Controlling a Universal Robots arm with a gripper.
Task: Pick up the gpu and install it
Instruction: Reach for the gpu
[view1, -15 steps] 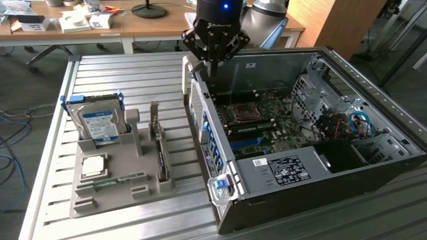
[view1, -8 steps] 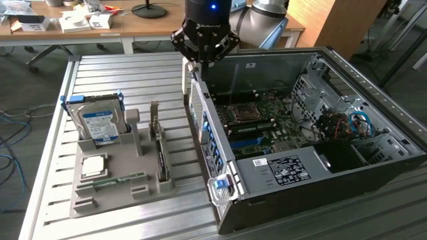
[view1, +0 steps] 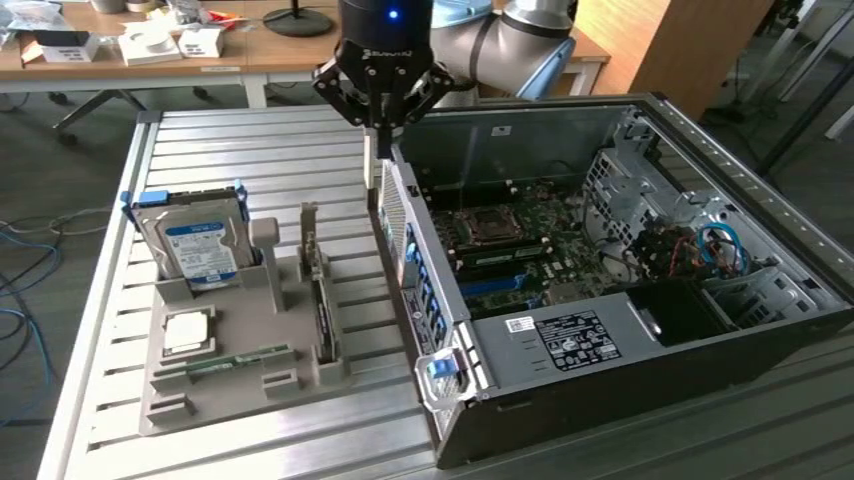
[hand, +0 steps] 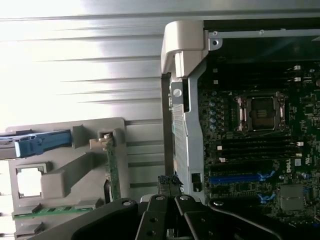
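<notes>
The gpu (view1: 319, 290) stands edge-on in a slot of the grey holder (view1: 227, 385) on the slatted table, a thin dark card with a light bracket at its far end. In the wrist view the gpu (hand: 111, 172) shows as a slim green-edged strip. My gripper (view1: 384, 135) hangs above the rear wall of the open computer case (view1: 641, 350), to the exterior view's right of the gpu and well clear of it. Its fingers (hand: 159, 212) are shut with nothing between them. A blue slot (view1: 501, 290) lies on the motherboard inside the case.
A blue-framed hard drive (view1: 198, 240) stands at the holder's far end. A silver processor (view1: 187, 330) and a green memory stick (view1: 240, 357) lie in the holder. The case's perforated rear wall (view1: 400, 230) rises between holder and motherboard. A desk with boxes (view1: 147, 45) stands behind.
</notes>
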